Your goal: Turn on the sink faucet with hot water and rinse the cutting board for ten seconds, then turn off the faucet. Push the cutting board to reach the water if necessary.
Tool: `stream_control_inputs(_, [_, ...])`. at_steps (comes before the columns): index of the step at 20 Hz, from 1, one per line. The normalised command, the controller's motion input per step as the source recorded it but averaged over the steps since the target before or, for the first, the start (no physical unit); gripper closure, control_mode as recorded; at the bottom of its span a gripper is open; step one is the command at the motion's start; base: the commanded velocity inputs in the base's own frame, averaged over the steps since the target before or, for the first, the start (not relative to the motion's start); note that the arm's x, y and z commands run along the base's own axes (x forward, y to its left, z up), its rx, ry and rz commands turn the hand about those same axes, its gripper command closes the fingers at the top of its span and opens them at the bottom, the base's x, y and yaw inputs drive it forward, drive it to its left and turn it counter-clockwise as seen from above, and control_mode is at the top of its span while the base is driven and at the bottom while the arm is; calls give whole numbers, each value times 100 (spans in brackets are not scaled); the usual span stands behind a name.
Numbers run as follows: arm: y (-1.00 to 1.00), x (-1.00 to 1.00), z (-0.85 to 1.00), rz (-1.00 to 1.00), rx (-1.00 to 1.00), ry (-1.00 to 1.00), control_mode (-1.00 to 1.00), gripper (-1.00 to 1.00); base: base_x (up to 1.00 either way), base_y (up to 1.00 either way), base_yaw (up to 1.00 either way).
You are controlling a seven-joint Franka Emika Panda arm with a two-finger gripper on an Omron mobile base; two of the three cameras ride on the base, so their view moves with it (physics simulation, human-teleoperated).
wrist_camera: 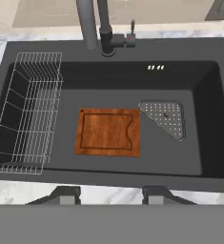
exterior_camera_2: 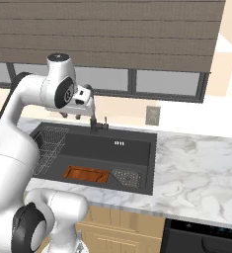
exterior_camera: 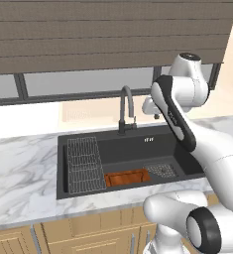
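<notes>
Left to right in the hand view: grey wire rack is sitting far left, reddish-brown wooden cutting board is lying mid-frame in the charcoal-black sink, dark gooseneck faucet up top. Two-finger gripper is hanging wide, empty. My worry: it's clipping the spout instead of the lever.

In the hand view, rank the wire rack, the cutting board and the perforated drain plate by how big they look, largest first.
1. wire rack, largest as it looks, though it stands taller and nearer the camera's side.
2. cutting board, clearly smaller than the rack.
3. perforated drain plate, smallest.
All three lie in the sink.
</notes>
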Motion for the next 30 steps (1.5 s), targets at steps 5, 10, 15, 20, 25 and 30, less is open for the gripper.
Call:
stream_control_inputs(5, [-10,0,-2,1,0,-15,-100,-100,0,0,0])
stream_control_inputs(10, [-39,0,-18,8,0,-29,-100,-100,0,0,0])
stream_control_inputs(15, [-59,0,-47,14,0,-29,-100,-100,0,0,0])
stream_control_inputs(20, [-48,12,-36,15,0,-23,-100,-100,0,0,0])
stream_control_inputs(25, [-26,44,-23,11,1,-10,-100,-100,0,0,0])
stream_control_inputs(30, [-2,40,-15,0,0,-3,-100,-100,0,0,0])
